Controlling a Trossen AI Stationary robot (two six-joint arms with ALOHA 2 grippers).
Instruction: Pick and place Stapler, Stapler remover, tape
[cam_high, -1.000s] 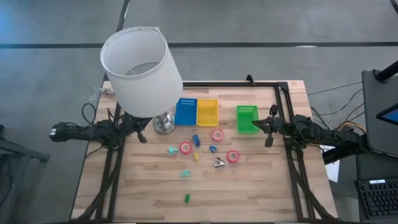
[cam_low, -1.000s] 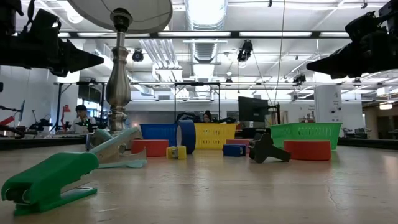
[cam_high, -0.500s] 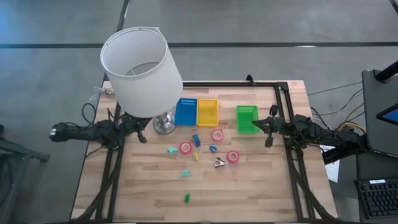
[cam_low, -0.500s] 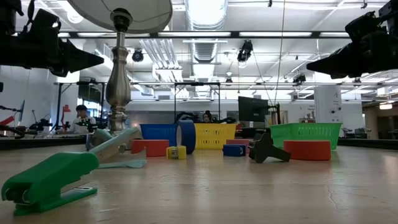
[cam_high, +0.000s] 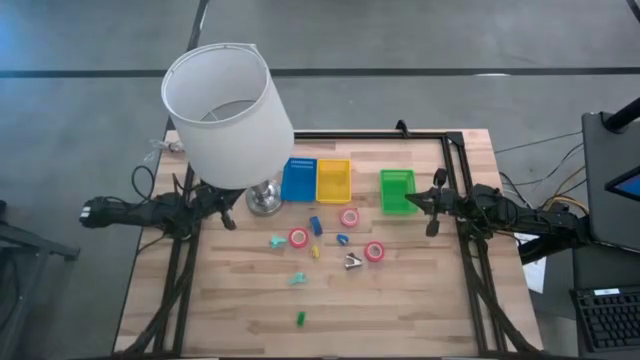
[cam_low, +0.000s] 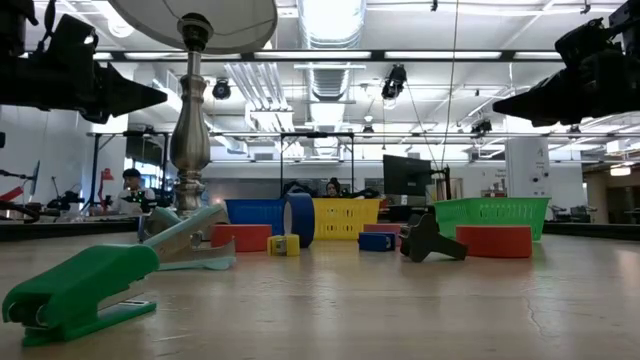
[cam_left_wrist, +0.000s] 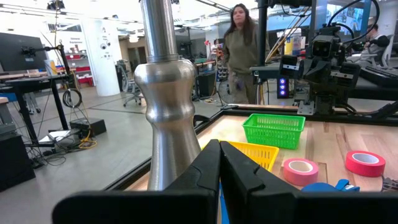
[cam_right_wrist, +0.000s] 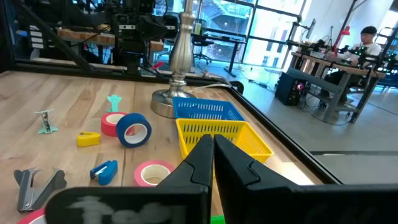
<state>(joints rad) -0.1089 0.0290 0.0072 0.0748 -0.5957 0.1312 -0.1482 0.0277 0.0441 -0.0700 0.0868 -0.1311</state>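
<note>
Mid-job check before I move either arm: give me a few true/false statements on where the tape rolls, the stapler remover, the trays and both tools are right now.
1. All four tape rolls lie on the table, outside the trays. True.
2. The stapler remover sits in the green tray. False: it lies on the table beside a tape roll.
3. The left tool is shut and holds nothing. True.
4. The right tool grips a tape roll. False: it is shut and empty, by the green tray.
5. The yellow tray stands between the blue tray and the green one. True.

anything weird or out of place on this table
Yes: a table lamp stands at the table's back left corner, its white shade hiding that corner from above. Among small office items and baskets, it looks out of place.
</note>
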